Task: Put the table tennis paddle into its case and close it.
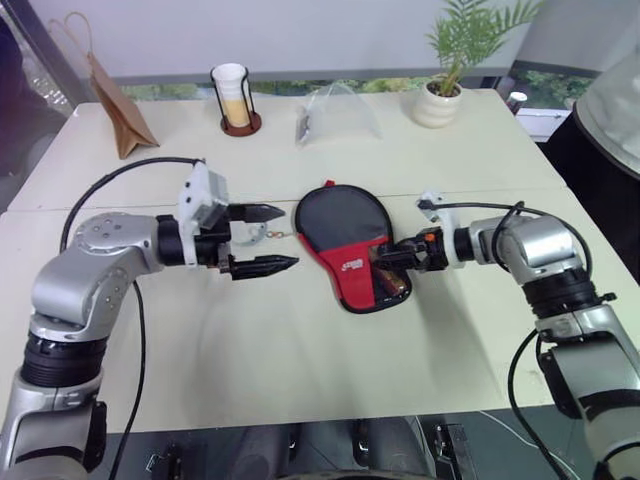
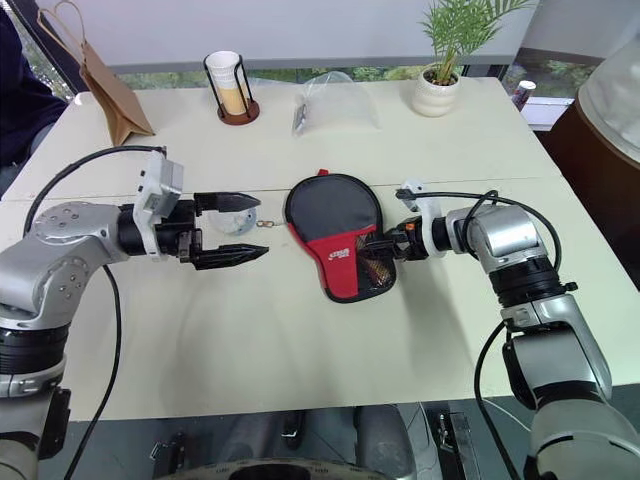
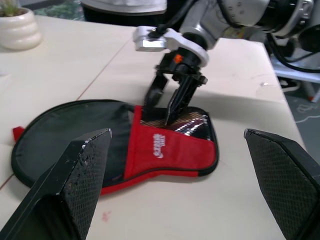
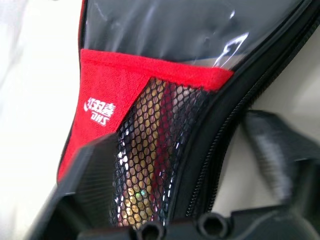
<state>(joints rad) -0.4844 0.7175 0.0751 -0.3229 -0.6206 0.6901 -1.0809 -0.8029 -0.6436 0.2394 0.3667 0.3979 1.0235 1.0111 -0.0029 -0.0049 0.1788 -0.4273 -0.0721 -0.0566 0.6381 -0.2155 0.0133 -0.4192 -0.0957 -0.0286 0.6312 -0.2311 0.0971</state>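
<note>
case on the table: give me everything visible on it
The case is a paddle-shaped soft pouch lying flat on the cream table, between the two arms. Black fabric over the round end, a red lower panel with a small white logo, a black mesh pocket beside it, and a zipper along the edge. Through the mesh, something tan and red shows inside. The right claw has its fingertips on the mesh end; the left claw hangs open beside it, apart.

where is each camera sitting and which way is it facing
Left and right eye views: on the head, looking forward and down at the table, with both arms and the case between them.
Left wrist view: along the open left gripper toward the case and the right gripper.
Right wrist view: close on the case's mesh pocket.
All views share the case.
</note>
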